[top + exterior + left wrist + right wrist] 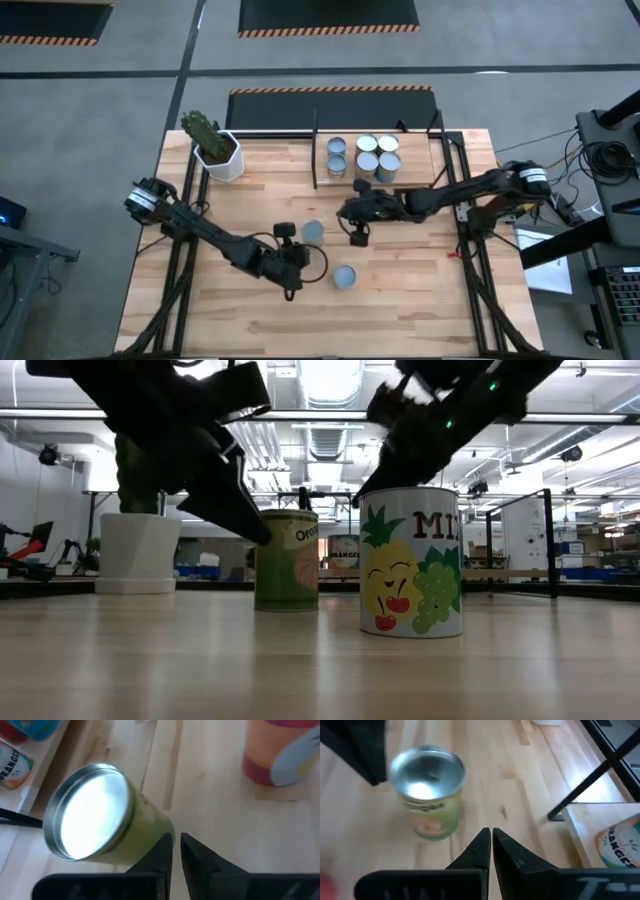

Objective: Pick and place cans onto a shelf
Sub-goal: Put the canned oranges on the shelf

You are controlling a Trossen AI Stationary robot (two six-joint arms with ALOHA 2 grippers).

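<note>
Two cans stand upright on the table. A green-labelled can (313, 231) (286, 560) (95, 810) (427, 790) is the farther one. A can with a pineapple picture (345, 277) (412, 560) is nearer the front. Several more cans (367, 155) stand on the wooden shelf (440, 150) at the back. My left gripper (286, 232) (176, 847) is shut, right beside the green can on its left side. My right gripper (358, 237) (491, 840) is shut and empty above the table, to the right of the green can. My left gripper's shut fingers (162, 850) come slanting down beside the green can's side wall (147, 832). One finger's outer side lies right at the wall. I cannot tell whether it touches. The can stands upright on the table.
A white hexagonal pot with a cactus (220, 155) (138, 555) stands at the back left. The shelf's black posts (600, 775) stand to the right of the green can. Bare tabletop (230, 310) lies toward the near edge.
</note>
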